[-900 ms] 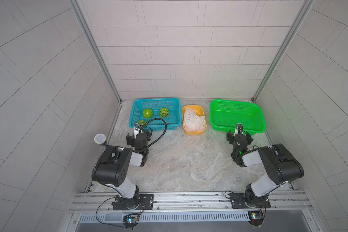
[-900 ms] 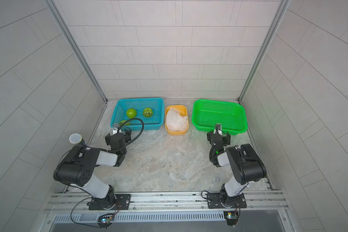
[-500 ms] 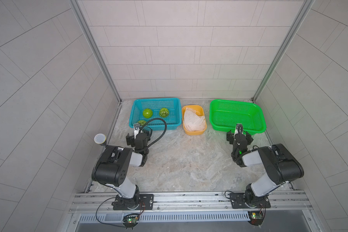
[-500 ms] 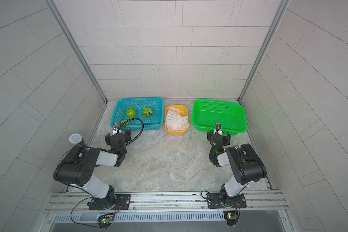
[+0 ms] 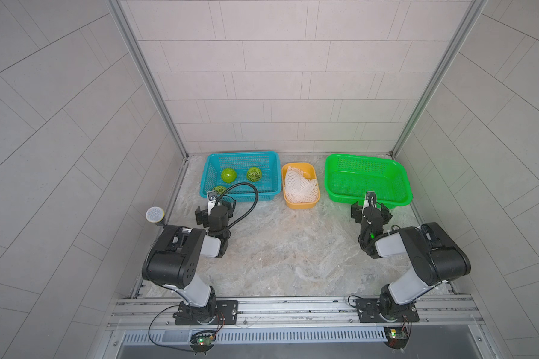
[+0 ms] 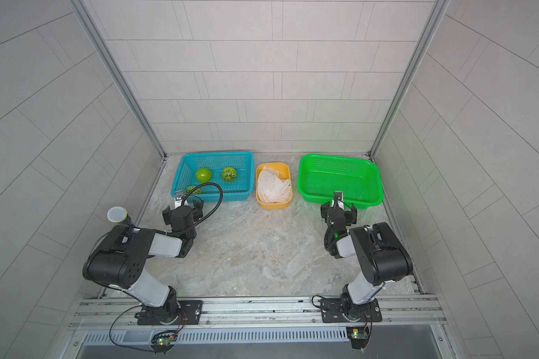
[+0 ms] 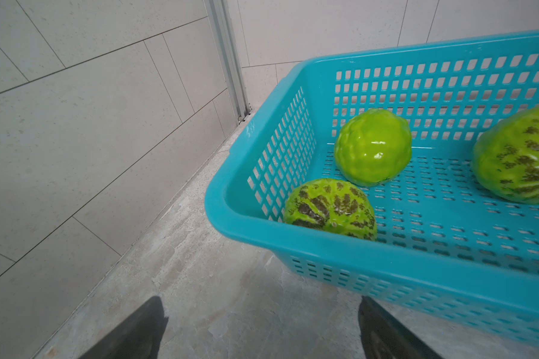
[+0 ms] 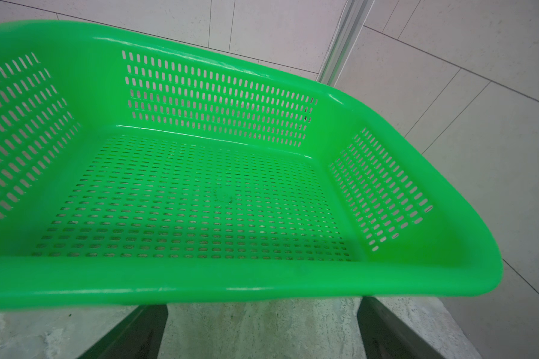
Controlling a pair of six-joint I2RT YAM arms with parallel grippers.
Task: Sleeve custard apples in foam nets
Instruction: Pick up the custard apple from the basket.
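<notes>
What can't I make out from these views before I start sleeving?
Nets: piled in the orange tub; too small in both top views to count; in neither wrist view.
Nearest apple: partly hidden in both top views by the left arm's cable.
Far patterned apple: cut off by the left wrist picture's edge.
Left claw, right claw: wrist pictures' edges cut off all but the fingertips.
</notes>
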